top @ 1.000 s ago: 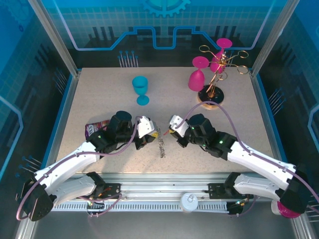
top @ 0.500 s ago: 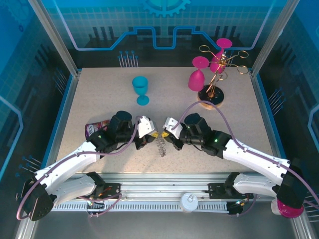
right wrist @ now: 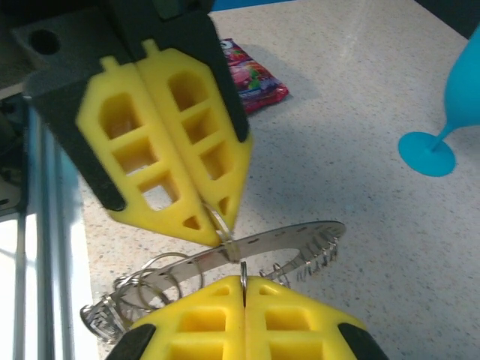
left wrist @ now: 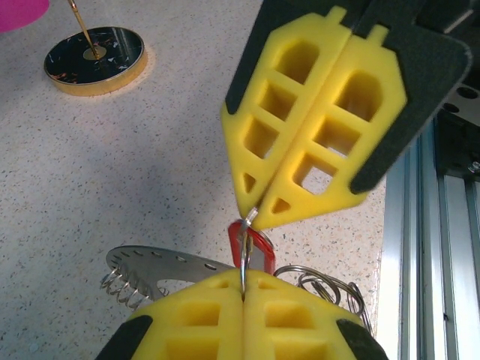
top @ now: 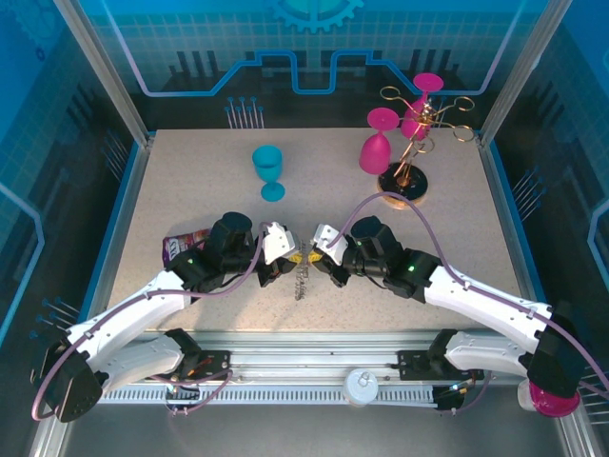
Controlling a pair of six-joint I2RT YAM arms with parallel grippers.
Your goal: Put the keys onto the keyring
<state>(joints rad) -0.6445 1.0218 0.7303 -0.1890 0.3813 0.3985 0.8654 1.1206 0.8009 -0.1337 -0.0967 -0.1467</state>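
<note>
Halfway through threading, seemingly: left gripper (left wrist: 242, 285) fingers pinched shut on the keyring (left wrist: 161, 264), right gripper (left wrist: 257, 213) fingers shut on the red key (left wrist: 253, 241), tip to tip low-centre in the top view; then, likely, steering key onto a wire loop.

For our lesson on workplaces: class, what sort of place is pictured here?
Probably a robotics lab test cell: two white-and-black robot arms at a speckled beige table, enclosed by blue-patterned clear panels.

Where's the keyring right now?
Top view: the dark grey flat keyring fringed with wire loops is at the table's front centre, between the left gripper and right gripper tips.
</note>
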